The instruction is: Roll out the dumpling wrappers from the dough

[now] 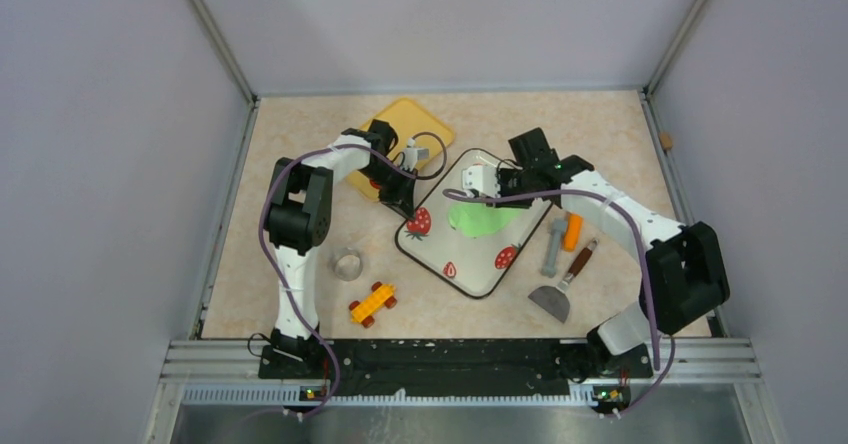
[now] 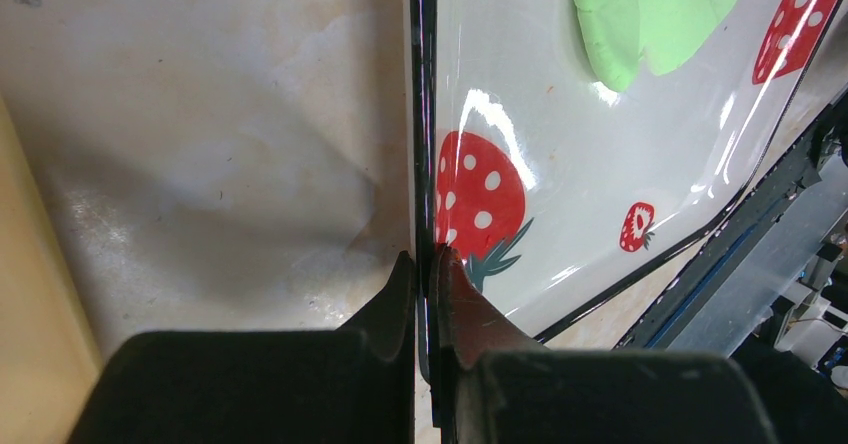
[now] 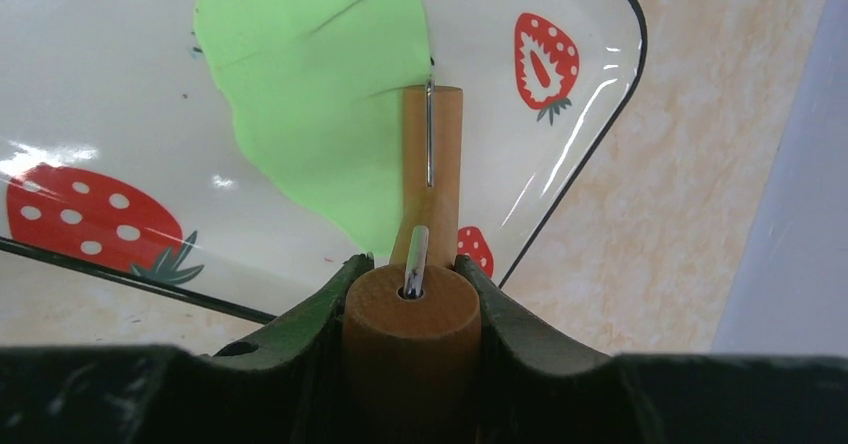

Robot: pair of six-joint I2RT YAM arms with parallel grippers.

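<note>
Firmly, left gripper [image 2: 425, 264] pinches the tray [image 2: 600, 164] edge; right gripper [image 3: 412, 262] clamps the roller [image 3: 445, 164] over dough [image 3: 310, 94].

Right pincer [image 3: 412, 264] clamped on the round wooden handle of a rolling pin [image 3: 433, 154]; its small roller, carried on a metal wire, lies over the lower right edge of the dough [image 3: 310, 84]; dough flattened, ragged in outline, on a glossy white tray [image 3: 90, 74] with strawberry prints [image 3: 545, 54] and a black rim; tray on the beige desk [image 3: 680, 214].
</note>
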